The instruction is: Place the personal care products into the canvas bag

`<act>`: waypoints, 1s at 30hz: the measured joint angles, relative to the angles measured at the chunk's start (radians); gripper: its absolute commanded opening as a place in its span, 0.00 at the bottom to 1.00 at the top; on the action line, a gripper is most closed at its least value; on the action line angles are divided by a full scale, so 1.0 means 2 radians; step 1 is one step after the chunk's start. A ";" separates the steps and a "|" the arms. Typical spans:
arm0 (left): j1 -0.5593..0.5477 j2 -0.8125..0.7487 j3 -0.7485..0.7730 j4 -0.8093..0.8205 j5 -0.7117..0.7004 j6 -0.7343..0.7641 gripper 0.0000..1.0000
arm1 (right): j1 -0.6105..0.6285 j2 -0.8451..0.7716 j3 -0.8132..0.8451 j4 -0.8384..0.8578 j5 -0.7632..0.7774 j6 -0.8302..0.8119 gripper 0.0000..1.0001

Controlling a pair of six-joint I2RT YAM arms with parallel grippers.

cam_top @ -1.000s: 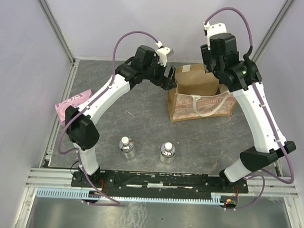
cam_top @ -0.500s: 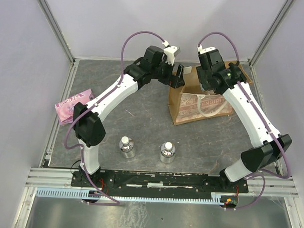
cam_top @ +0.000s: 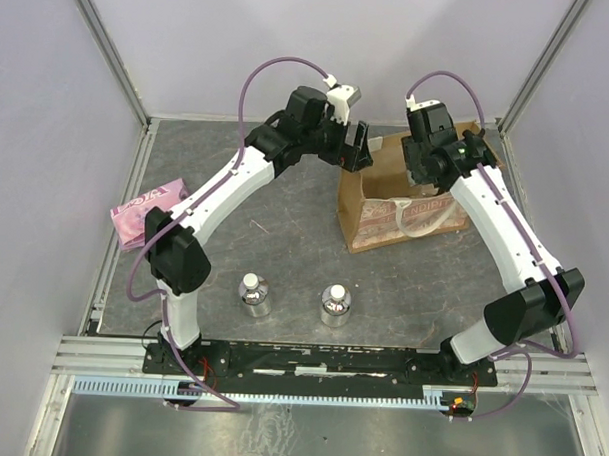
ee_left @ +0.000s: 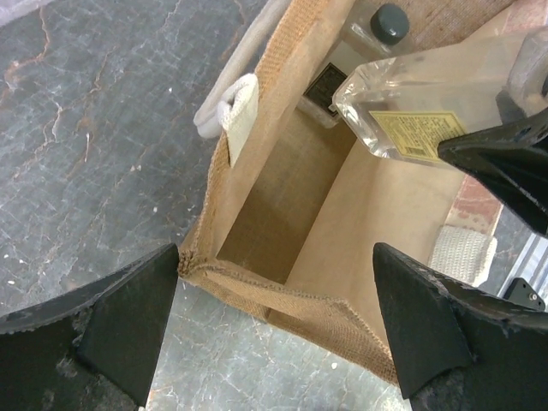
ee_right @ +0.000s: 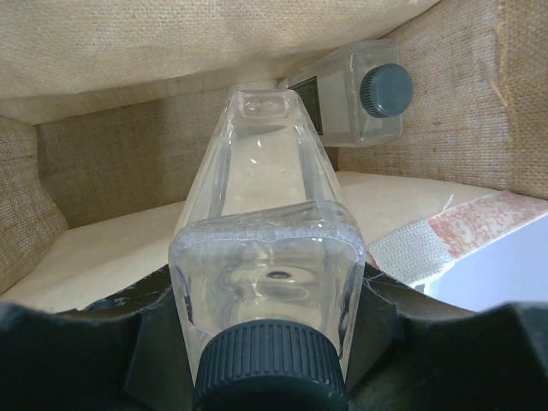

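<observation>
The canvas bag [cam_top: 410,207] stands at the back right, mouth open. My right gripper [cam_top: 429,164] is over its mouth, shut on a tall clear bottle [ee_right: 265,231] that points cap-first at the camera, base down into the bag. A second clear bottle with a dark cap [ee_right: 355,103] lies inside against the far wall. My left gripper [cam_top: 359,148] is open at the bag's left end; in the left wrist view its fingers [ee_left: 111,321] straddle the bag's rim [ee_left: 291,295]. Two short silvery bottles [cam_top: 254,294] [cam_top: 335,304] stand on the table near the front.
A flat pink packet [cam_top: 145,207] lies at the table's left edge. Metal rails border the grey tabletop [cam_top: 274,237] on the left and at the front. The bag's white handle [ee_left: 229,107] hangs outside its wall.
My right gripper came down with the clear bottle, over the bag's mouth. My left gripper moved right to the bag's left end. The bag shifted slightly.
</observation>
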State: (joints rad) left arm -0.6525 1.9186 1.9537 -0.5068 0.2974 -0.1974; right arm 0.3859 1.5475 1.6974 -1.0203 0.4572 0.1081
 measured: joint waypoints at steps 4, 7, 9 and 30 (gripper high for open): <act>-0.001 0.001 -0.016 0.000 -0.005 0.000 0.99 | -0.021 -0.001 -0.013 0.010 -0.033 0.002 0.00; -0.004 0.009 -0.017 0.002 -0.014 0.001 1.00 | -0.038 0.003 -0.013 0.009 -0.060 0.004 0.00; -0.005 0.020 -0.013 0.004 -0.018 0.002 1.00 | -0.045 0.008 -0.012 0.007 -0.074 0.005 0.00; -0.005 0.067 0.009 -0.003 -0.018 0.019 0.14 | -0.122 0.112 0.084 -0.065 -0.174 -0.012 0.00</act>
State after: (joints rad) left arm -0.6632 2.0521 1.9709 -0.5137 0.2619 -0.1585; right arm 0.1421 1.7721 1.8645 -1.1511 0.1093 0.0845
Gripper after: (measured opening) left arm 0.165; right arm 0.564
